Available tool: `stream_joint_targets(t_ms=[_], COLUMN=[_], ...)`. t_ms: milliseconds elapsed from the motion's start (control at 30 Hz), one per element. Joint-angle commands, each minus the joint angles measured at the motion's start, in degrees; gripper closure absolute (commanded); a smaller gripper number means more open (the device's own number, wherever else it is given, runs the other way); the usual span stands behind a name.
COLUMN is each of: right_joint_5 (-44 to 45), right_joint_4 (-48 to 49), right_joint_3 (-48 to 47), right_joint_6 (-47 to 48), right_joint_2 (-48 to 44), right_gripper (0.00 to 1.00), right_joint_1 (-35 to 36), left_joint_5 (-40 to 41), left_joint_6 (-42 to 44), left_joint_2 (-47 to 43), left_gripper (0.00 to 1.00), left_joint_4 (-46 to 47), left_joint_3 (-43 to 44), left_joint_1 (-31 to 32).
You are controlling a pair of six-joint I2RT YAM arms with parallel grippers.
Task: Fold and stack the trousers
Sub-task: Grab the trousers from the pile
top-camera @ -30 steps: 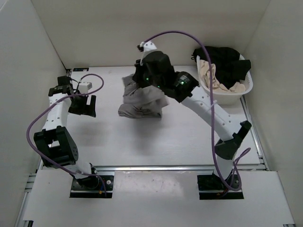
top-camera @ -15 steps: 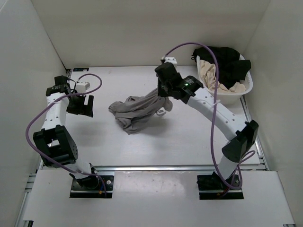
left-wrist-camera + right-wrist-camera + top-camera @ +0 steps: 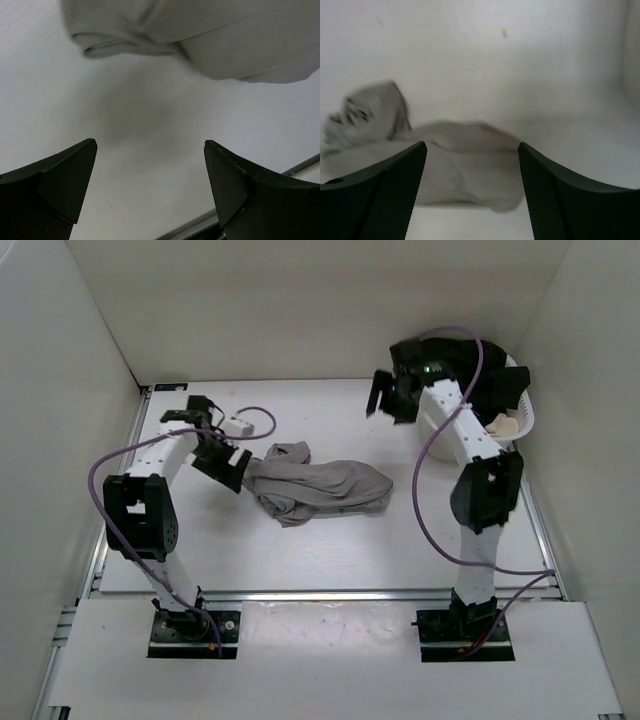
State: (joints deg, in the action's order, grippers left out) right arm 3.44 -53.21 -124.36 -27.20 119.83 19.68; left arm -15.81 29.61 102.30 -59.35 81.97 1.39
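Note:
The grey trousers [image 3: 318, 488] lie in a crumpled heap on the middle of the white table. My left gripper [image 3: 226, 462] hangs open just off the heap's left end, with only bare table between its fingers; the left wrist view shows the trousers [image 3: 210, 40] a little beyond the fingertips. Raised at the back right, near the basket, my right gripper [image 3: 388, 400] is open and holds nothing. Its wrist view looks down on the trousers [image 3: 455, 165] far below, blurred.
A white laundry basket [image 3: 520, 425] stands at the back right corner with a black garment [image 3: 480, 380] and a beige one [image 3: 500, 425] inside. Side walls close in the table on both sides. Metal rails run along the near edge.
My right gripper opened and let the trousers drop, then swung down and back toward the basket. The trousers spread flatter on the table. My left gripper moved right to the heap's left end.

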Motion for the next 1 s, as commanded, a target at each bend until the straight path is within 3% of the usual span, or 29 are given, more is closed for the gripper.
stream_joint_targets(t_ms=[0, 133, 267, 333, 367, 467, 500, 533, 633, 700, 867, 900, 967], right_joint_5=[-3.97, 2.51, 5.00, 5.00, 5.00, 6.92, 6.93, 6.93, 7.45, 6.24, 4.73, 4.73, 4.12], right_joint_4=[6.59, 8.65, 10.11, 13.99, 16.01, 18.40, 18.41, 19.02, 21.47, 23.76, 25.09, 26.91, 26.93], right_joint_3=[27.35, 45.67, 54.20, 58.42, 60.96, 62.21, 61.61, 60.91, 59.76, 59.76, 59.23, 59.23, 57.83], right_joint_6=[-4.15, -7.16, -14.71, -17.44, -19.10, -18.42, -16.33, -15.43, -14.02, -14.02, -11.75, -11.13, -11.12], right_joint_2=[-20.80, -30.35, -32.29, -34.31, -34.31, -30.73, -29.40, -28.09, -25.61, -24.04, -19.73, -19.20, -17.18], right_gripper=[0.21, 0.12, 0.17, 0.24, 0.37, 0.62, 0.62, 0.59, 0.30, 0.19, 0.16, 0.20, 0.30], right_joint_1=[4.12, 9.13, 15.37, 16.96, 17.58, 17.06, 16.45, 15.92, 15.30, 13.02, 10.55, 10.55, 10.03], left_joint_5=[0.33, 4.82, 7.20, 8.51, 8.52, 9.13, 9.13, 6.96, 1.25, -0.70, -4.73, -6.93, -10.28], left_joint_6=[3.95, 4.67, 3.27, 1.69, 1.68, 1.68, 1.68, 2.21, 4.22, 5.02, 4.41, 4.41, 1.71], left_joint_2=[-5.17, -9.83, -9.50, -7.74, -5.64, -2.29, -0.89, -0.88, -0.26, 0.35, 2.37, 2.38, 3.69], left_gripper=[0.00, 0.00, 0.00, 0.00, 0.00, 0.00, 0.00, 0.00, 0.00, 0.00, 0.01, 0.17, 0.73], left_joint_4=[3.53, 14.51, 21.38, 22.34, 22.87, 23.49, 23.49, 23.49, 23.49, 23.49, 22.62, 21.92, 21.38], left_joint_3=[-8.19, -17.45, -17.47, -15.80, -14.14, -10.97, -10.44, -10.43, -9.90, -9.90, -10.00, -9.38, -8.59], left_joint_1=[8.25, 15.21, 18.03, 18.04, 18.04, 18.56, 18.56, 18.56, 18.56, 18.56, 18.56, 18.56, 17.87])
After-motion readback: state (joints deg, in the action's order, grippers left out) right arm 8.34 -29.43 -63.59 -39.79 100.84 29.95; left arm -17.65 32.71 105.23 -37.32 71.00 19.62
